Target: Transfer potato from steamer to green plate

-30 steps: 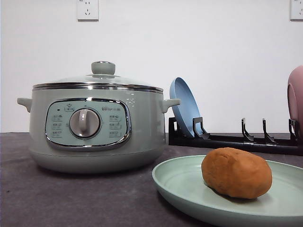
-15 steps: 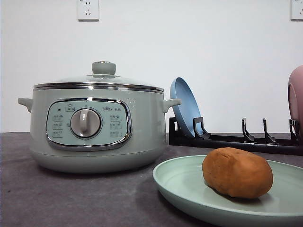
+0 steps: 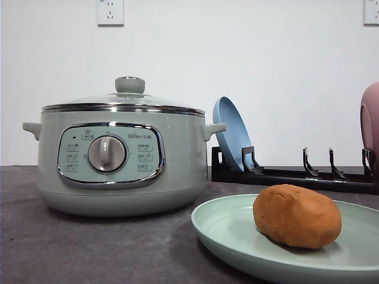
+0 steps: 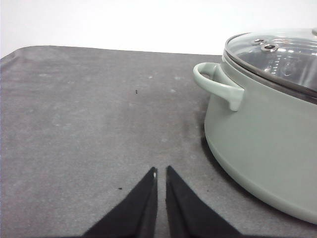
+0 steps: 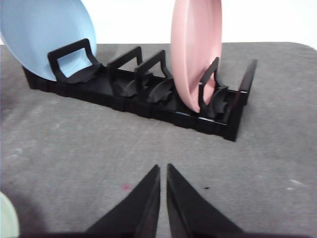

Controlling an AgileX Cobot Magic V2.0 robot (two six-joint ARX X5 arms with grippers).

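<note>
- Grey counter (image 3: pixel 89 248) under everything, plain white wall behind with an outlet (image 3: pixel 110 12) high up.
- Potato (image 3: pixel 296 215) sits on the green plate (image 3: pixel 228 234), front right of my front view, resting near the plate's centre as far as I can see; the plate runs off frame.
- Steamer (image 3: pixel 121 154) stands left of the plate, close but apart, a strip of counter between them. Glass lid (image 3: pixel 124 100) is on, knob up, dial facing the camera.
- Black dish rack (image 3: pixel 296 174) runs along the back right, behind the plate. Blue plate (image 3: pixel 231 133) leans in its left end slot, just beside the steamer's right handle.
- Pink plate (image 3: pixel 370 127) stands at the rack's right end, cut off by the frame edge.
- Left tool (image 4: pixel 161 171) hangs over bare counter beside the steamer's handle side, fingers nearly together with only a thin slit between them, holding nothing.
- Right tool (image 5: pixel 163 168) hangs over bare counter in front of the rack, fingers likewise drawn almost together, empty. A sliver of the green plate's rim shows at the corner of my right wrist view.
</note>
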